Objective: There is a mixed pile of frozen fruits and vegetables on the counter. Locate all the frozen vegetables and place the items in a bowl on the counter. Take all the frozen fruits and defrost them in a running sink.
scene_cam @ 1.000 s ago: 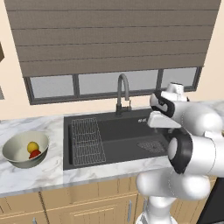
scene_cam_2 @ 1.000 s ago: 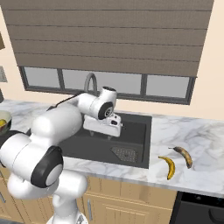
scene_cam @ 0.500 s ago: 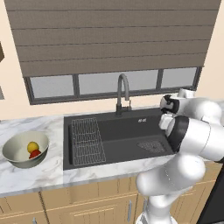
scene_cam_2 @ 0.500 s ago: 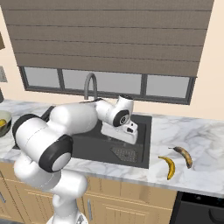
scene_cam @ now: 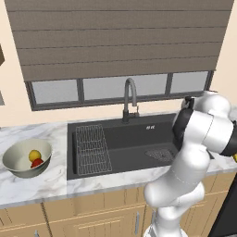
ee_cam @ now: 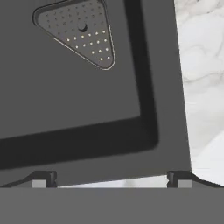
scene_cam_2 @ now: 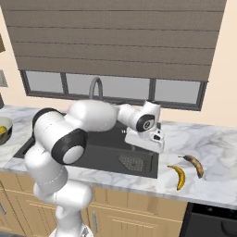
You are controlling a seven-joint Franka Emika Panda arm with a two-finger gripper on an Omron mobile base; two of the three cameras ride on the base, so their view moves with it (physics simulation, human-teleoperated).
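Judging by the layout, the vegetable half is done: 2 vegetables [scene_cam: 33, 158] sit in the bowl [scene_cam: 18, 165]. 2 bananas [scene_cam_2: 187, 169] remain on the counter [scene_cam_2: 217, 152] at 3 o'clock of the sink [scene_cam_2: 106, 155], untouched. The gripper [ee_cam: 111, 180] is spread wide and empty over the sink's corner.

A cream wall [scene_cam: 11, 92] is seen behind the worktop. Most of it is covered by a broad blind of grey-brown horizontal slats [scene_cam: 120, 39], lowered over a dark-framed window [scene_cam: 120, 88] so that a strip of pale frosted panes is left bare at the bottom. Light wooden cabinet fronts [scene_cam: 69, 215] with slim metal handles are set along the lower edge. At the lower right corner a dark appliance [scene_cam_2: 213, 222], possibly an oven, is partly shown. The lighting is flat and even.
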